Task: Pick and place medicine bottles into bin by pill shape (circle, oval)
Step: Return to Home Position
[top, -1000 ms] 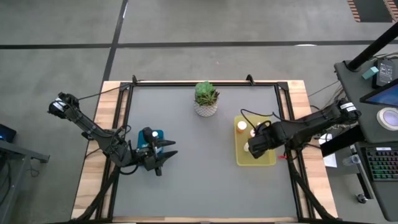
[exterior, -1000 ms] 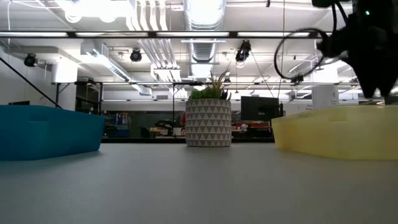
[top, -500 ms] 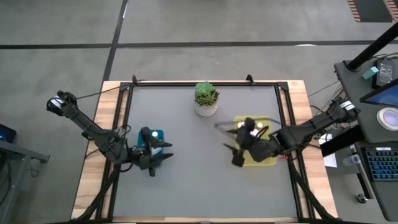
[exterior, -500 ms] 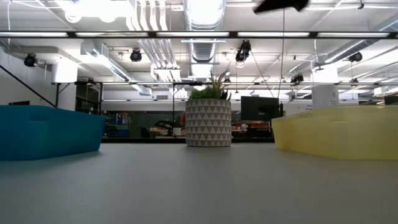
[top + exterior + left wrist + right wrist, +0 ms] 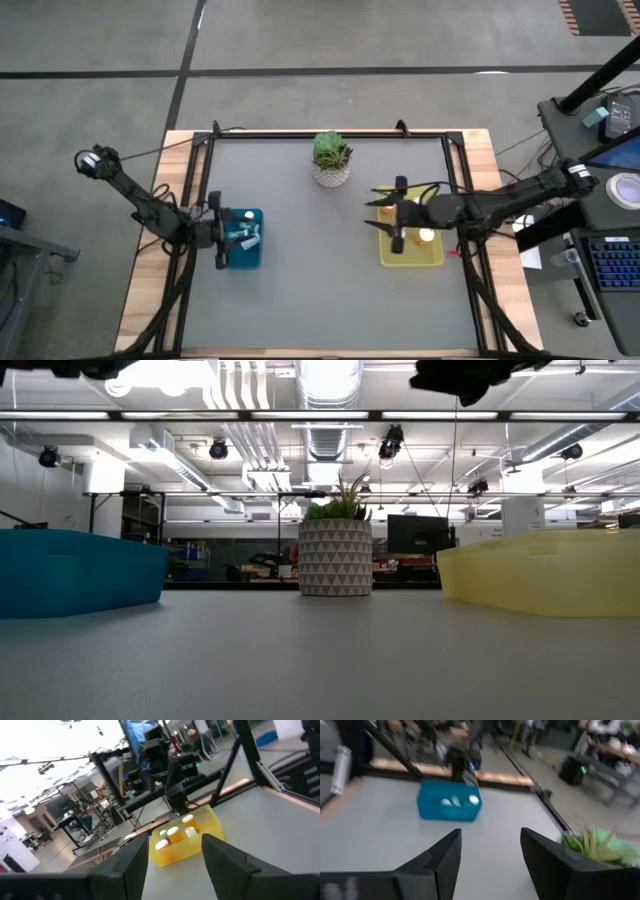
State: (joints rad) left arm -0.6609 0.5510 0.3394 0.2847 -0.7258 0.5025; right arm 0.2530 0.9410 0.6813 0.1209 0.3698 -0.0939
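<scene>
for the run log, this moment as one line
left gripper open at blue bin; right gripper open above yellow bin; bottles in both bins

Grey concrete floor (image 5: 320,35), exposed ceiling ducts (image 5: 325,445), bright strip lights (image 5: 150,372), cluttered desk (image 5: 570,130) alongside

The table's (image 5: 320,280) middle and front lay open. A blue bin (image 5: 258,242) stood left, a yellow bin (image 5: 410,258) right, a potted plant (image 5: 331,160) at the back edge.

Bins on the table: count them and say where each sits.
2. The blue bin sits on the left, beneath the open left pincer; the yellow bin sits on the right, partly beneath the open right pincer. No others show.
</scene>
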